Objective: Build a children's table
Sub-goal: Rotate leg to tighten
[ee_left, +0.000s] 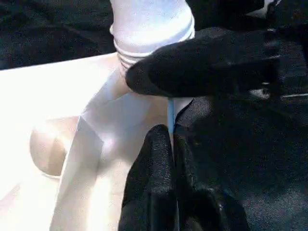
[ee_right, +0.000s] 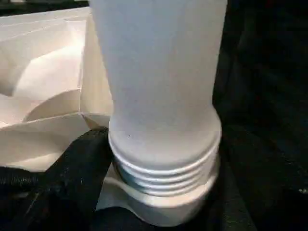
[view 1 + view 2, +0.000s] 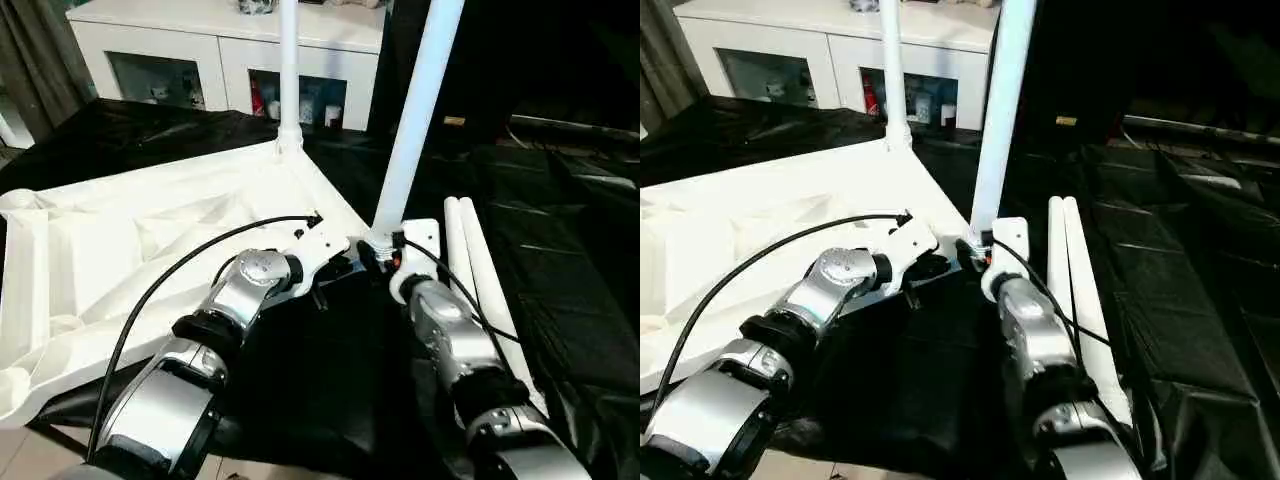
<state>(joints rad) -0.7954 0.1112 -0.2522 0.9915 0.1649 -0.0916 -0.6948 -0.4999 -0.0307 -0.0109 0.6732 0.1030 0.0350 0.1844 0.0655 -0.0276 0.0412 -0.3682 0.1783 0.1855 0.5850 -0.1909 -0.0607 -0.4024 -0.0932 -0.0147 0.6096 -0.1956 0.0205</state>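
In the left eye view, the white plastic table top lies upside down on the black cloth, ribbed side up. One white tubular leg stands upright in the far corner socket. A second long white leg rises from the near corner, leaning a little to the right; its long axis is almost vertical. Two spare white legs lie flat beside it, pointing away from the robot. The right gripper sits at the base of the second leg.

In the left wrist view, the left gripper is pinched on the table top's thin edge.

In the right wrist view, the threads of the second leg are not yet fully inside the round socket. Whether the right gripper clamps the leg, I cannot tell. Because the leg leans, I think it may cross-thread or jam if it is turned now.
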